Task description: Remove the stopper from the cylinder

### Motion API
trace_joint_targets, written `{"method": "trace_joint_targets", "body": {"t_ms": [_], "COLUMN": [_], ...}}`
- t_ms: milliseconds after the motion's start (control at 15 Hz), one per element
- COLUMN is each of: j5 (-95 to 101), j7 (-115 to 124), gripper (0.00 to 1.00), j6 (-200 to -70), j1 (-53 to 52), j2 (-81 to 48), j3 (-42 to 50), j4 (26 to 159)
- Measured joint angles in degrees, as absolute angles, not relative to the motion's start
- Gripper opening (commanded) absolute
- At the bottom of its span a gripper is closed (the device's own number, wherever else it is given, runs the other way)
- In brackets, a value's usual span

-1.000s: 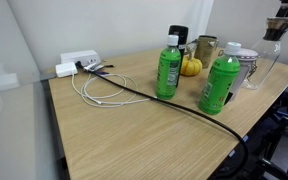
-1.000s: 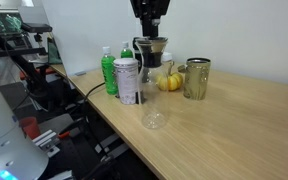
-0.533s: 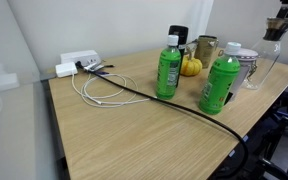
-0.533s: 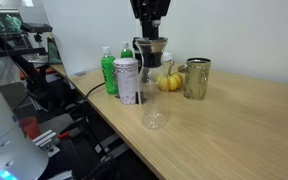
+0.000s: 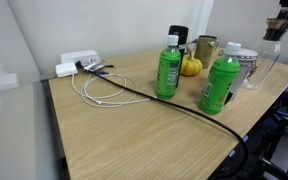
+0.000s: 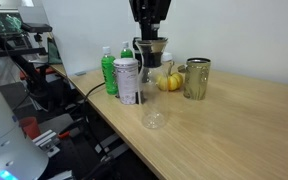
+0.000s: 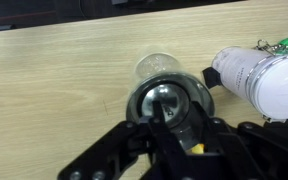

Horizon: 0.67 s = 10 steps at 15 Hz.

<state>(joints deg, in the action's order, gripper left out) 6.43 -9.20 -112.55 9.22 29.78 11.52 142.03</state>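
The cylinder (image 6: pixel 152 100) is a tall clear glass vessel near the table's edge; it also shows in an exterior view (image 5: pixel 268 62). The dark brown funnel-shaped stopper (image 6: pixel 152 50) is at its mouth and also shows in an exterior view (image 5: pixel 275 29). I cannot tell whether it has come free of the neck. My gripper (image 6: pixel 150 36) reaches straight down from above and is part open at the stopper's top. In the wrist view the stopper (image 7: pixel 156 98) fills the space between my fingers (image 7: pixel 170 112), with the cylinder's glass ring (image 7: pixel 149 66) just behind it.
Two green bottles (image 5: pixel 168 68) (image 5: pixel 221 82), a shiny metal canister (image 6: pixel 127 80), a metal cup (image 6: pixel 196 78) and a small yellow fruit (image 5: pixel 190 67) crowd around the cylinder. A white power strip (image 5: pixel 79 62) and cables (image 5: pixel 104 90) lie further along the table (image 6: pixel 244 130).
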Motion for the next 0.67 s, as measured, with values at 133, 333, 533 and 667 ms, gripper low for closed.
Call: {"method": "trace_joint_targets", "body": {"t_ms": [133, 333, 533, 667], "j5": [6.4, 6.4, 6.4, 6.4], "j7": [-9.2, -9.2, -9.1, -9.0], "gripper": [0.33, 0.13, 0.00, 0.01], "j6": [-112.6, -112.6, -112.6, -112.6], "j1": [9.2, 9.2, 9.2, 9.2], "j2": [29.5, 29.4, 29.4, 29.4], "j3": [11.5, 11.5, 11.5, 11.5], "j4": [142.1, 142.3, 142.5, 142.5]}}
